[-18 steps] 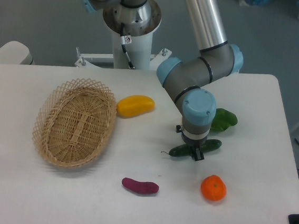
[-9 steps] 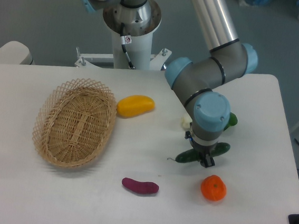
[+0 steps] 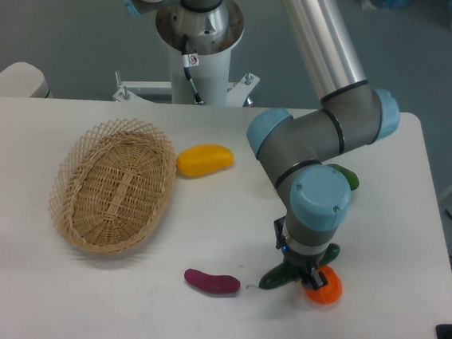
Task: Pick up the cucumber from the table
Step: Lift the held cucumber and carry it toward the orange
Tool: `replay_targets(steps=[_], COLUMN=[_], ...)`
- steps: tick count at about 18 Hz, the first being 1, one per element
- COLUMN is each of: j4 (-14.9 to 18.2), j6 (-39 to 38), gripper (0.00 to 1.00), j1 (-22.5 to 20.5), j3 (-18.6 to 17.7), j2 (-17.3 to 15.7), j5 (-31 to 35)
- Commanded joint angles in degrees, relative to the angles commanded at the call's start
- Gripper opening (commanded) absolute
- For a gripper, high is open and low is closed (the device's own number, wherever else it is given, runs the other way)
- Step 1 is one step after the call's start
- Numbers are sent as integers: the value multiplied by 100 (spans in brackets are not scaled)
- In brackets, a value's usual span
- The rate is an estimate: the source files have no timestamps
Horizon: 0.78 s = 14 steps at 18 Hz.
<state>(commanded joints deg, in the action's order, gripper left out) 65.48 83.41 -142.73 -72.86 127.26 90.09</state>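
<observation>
A: What was seen from the fixed camera?

B: The hand point(image 3: 305, 275) was found low over the worktop point(image 3: 371, 328), closed on the cucumber point(image 3: 279, 276), whose dark green end and curly stem tip stuck out to the left. The rest of it was hidden under the wrist.

A: What had been changed in the last second?

B: The cucumber had been carried toward the camera, away from the green pepper point(image 3: 345, 178), and was brought up against the orange point(image 3: 325, 290). Whether the two were touching could not be told.

A: And for the task?

B: The grasp was judged to be made, since the cucumber had travelled with the hand. Whether it had been lifted clear of the worktop could not be settled. The purple vegetable point(image 3: 212, 281), yellow vegetable point(image 3: 204, 159) and basket point(image 3: 114, 184) were left undisturbed.
</observation>
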Motion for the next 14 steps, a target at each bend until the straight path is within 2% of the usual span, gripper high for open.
replay_targets(steps=[2,6,14], j4=[26,377,378], j6=[-105,-141,-123], gripper=[23,23,23], j1=[0,0,0], j3=[105,439,501], j2=[53,185,229], j5=[-18,26,62])
